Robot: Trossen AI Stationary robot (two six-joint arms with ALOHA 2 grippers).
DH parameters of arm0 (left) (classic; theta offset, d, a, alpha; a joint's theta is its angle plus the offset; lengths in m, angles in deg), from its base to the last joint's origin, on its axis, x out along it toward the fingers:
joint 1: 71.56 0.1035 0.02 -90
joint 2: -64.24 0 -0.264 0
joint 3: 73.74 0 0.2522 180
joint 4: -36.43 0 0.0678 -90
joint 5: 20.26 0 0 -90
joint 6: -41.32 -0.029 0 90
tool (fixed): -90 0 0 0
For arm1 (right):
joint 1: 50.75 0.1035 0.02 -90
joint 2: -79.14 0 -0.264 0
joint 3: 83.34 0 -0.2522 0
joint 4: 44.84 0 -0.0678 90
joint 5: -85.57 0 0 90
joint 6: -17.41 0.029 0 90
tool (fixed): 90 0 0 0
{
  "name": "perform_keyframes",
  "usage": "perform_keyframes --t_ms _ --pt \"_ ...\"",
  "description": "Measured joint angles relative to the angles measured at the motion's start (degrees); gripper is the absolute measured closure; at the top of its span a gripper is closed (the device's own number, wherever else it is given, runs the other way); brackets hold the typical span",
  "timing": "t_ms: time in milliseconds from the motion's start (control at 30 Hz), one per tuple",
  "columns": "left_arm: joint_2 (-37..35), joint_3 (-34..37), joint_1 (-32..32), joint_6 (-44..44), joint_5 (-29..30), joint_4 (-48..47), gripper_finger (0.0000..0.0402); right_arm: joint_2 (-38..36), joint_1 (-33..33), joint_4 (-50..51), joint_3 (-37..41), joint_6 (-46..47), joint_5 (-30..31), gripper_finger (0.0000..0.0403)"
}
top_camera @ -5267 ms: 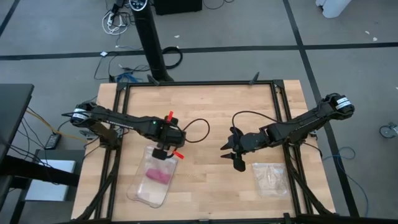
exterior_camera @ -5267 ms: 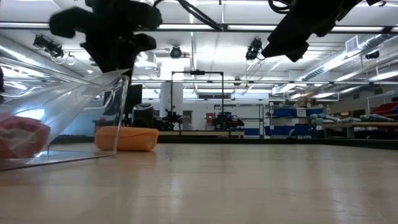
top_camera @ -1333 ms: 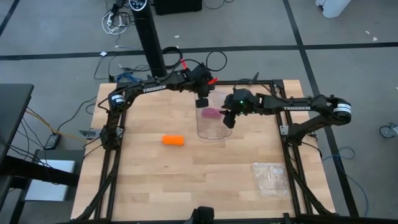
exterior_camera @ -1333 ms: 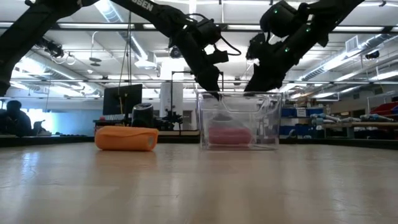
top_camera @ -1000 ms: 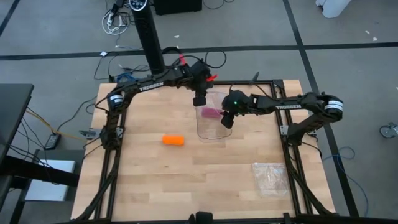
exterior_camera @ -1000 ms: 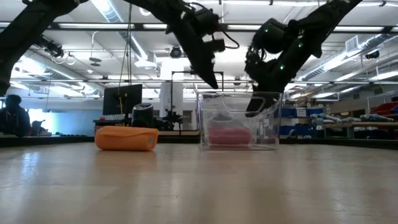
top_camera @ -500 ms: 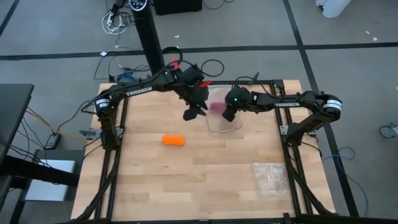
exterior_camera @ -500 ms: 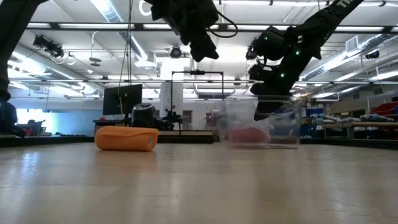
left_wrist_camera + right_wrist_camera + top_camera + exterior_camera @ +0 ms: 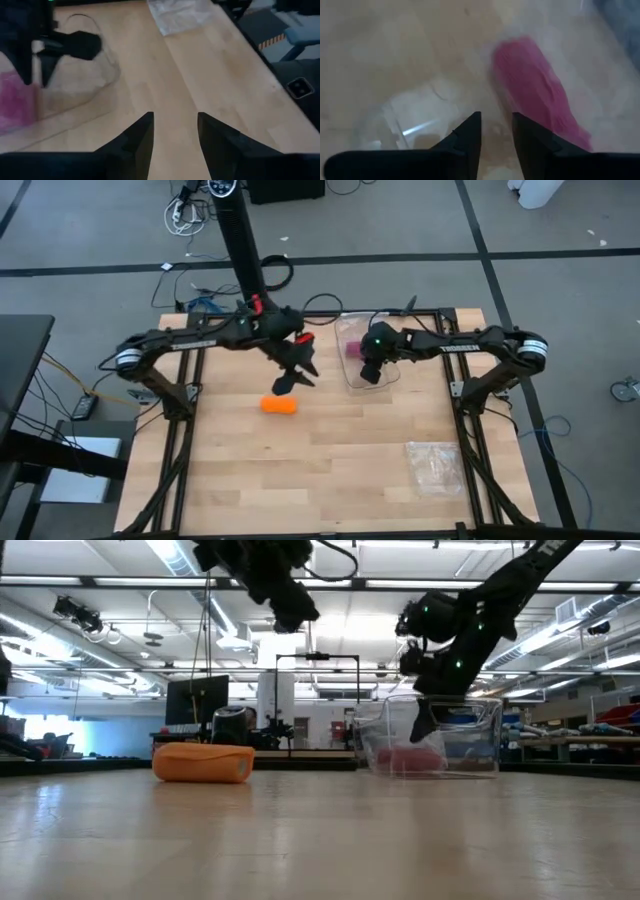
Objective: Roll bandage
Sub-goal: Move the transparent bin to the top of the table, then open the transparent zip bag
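Observation:
The bandage [image 9: 279, 405] is a compact orange roll lying on its side on the wooden table, left of centre, also seen in the low view [image 9: 203, 762]. My left gripper [image 9: 295, 380] hangs open above and just right of it, holding nothing [image 9: 175, 122]. A clear plastic container [image 9: 385, 375] stands at the far middle with a pink bundle [image 9: 352, 348] lying inside. My right gripper [image 9: 370, 372] is part open at the container's near side. My right gripper comes slanting down from the table's right and far side onto the clear container's near wall [image 9: 440, 700]. One finger [image 9: 418, 725] reaches down inside the container; the other is hidden behind the gripper. The container stands upright with its bottom on the table.
A clear plastic zip bag [image 9: 435, 465] lies flat near the table's front right corner. A black frame [image 9: 190, 430] runs along the table's edges. Bare wood [image 9: 330, 460] lies between the roll and the bag.
My left gripper has left the container and swung toward the table's left and near side, ending over the orange roll, still open. My right gripper has slid the container with the pink bundle along the table toward the right edge.

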Motion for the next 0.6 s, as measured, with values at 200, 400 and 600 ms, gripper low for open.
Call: perform_keyframes --t_ms 200,400,600 --pt "-6.8 11.7 -1.5 5.5 0.5 8.7 0.0243 5.0 -2.8 -2.3 0.0 0.5 4.4 0.0334" --pt "-9.5 19.9 -3.2 8.3 6.3 11.7 0.0243 6.2 -3.7 -8.1 0.0 0.6 10.3 0.0341" --pt "-11.4 24.6 -7.3 8.0 12.7 11.0 0.0243 1.5 -2.7 -10.5 0.0 0.7 9.6 0.0311"
